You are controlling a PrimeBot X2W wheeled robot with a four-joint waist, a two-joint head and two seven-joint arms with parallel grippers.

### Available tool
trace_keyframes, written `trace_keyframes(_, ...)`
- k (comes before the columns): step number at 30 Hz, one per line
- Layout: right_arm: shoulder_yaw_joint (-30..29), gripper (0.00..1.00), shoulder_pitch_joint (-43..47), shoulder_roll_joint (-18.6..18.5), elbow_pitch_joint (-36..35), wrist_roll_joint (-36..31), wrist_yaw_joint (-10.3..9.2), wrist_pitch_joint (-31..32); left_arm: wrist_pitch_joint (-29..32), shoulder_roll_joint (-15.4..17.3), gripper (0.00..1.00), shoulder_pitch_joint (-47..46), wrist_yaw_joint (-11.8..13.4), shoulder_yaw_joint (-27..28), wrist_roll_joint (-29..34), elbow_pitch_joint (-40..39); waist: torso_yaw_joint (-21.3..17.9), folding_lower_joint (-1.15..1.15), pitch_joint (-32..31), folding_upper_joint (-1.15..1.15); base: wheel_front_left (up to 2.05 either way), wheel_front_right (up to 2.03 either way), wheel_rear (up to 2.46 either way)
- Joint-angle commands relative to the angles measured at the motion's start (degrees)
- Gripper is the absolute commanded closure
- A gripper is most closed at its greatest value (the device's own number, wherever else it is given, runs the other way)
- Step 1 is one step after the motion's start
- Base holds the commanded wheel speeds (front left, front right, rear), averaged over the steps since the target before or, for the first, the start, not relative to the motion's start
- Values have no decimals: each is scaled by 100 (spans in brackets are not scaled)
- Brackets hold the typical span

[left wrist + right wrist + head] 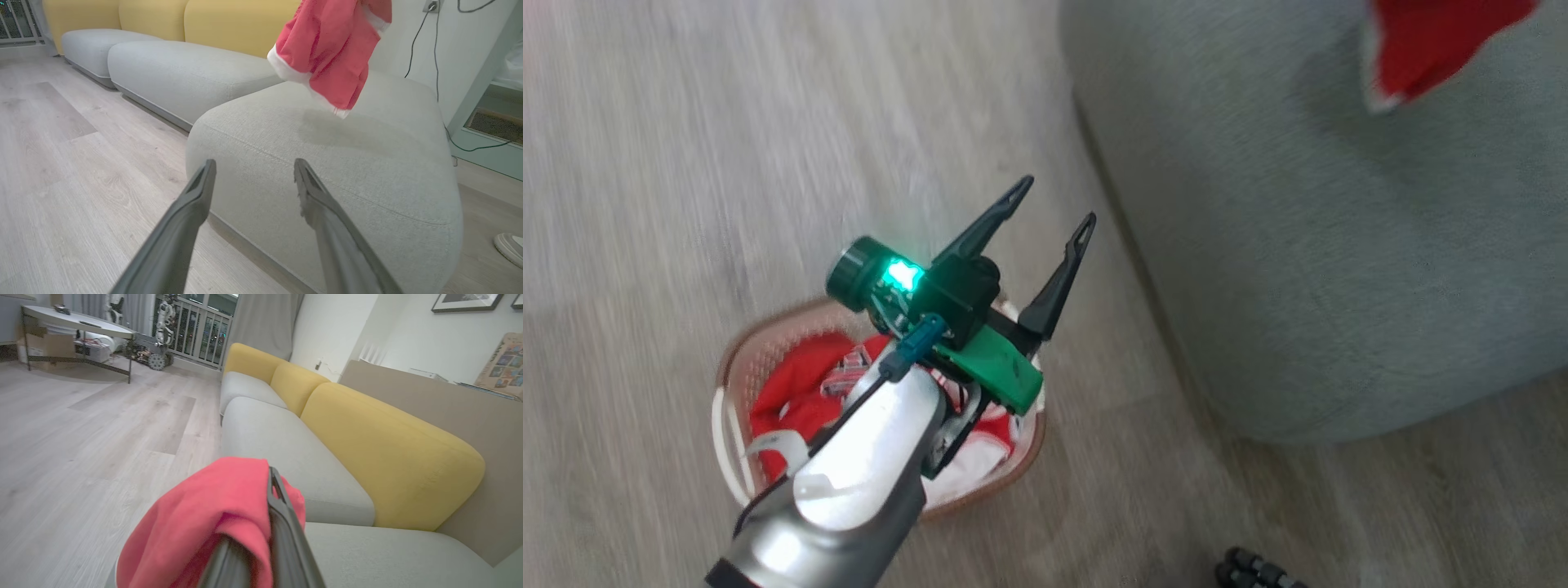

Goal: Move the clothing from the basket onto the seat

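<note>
Right gripper [273, 484], clamped on a red garment [204, 514], should lower it well onto the seat [1339, 261], two o'clock from the basket [737, 351], before opening.

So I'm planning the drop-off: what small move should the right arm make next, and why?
Probably open the right gripper to drop its load: it is shut on a red garment that hangs over the grey seat cushion, well inside its edge. More red clothing lies in the basket.
</note>
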Motion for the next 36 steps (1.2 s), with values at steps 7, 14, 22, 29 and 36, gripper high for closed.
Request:
trace_keyframes(7,-560,100,-1188,-406,641,-367,-2,-123,-63,281,0,-357,131,239,210,-592,605,-1,1101,0,0,0,0)
trace_keyframes(14,-1657,100,-1608,-396,1277,-1175,-2,-233,128,597,0,-355,310,315,366,-1113,742,-1,1672,0,0,0,0)
trace_keyframes(22,-2914,100,-633,335,1713,-2245,-2,-237,340,908,0,-119,428,382,371,-1503,708,-1,1963,0,0,0,0)
trace_keyframes(29,-3384,0,-275,803,1815,-2592,-2,-237,401,1059,0,37,505,461,285,-1617,526,-1,1877,0,0,0,0)
trace_keyframes(36,-3141,0,140,941,1509,-2490,-2,-237,382,1081,0,82,512,473,198,-1602,388,-1,1659,0,0,0,0)
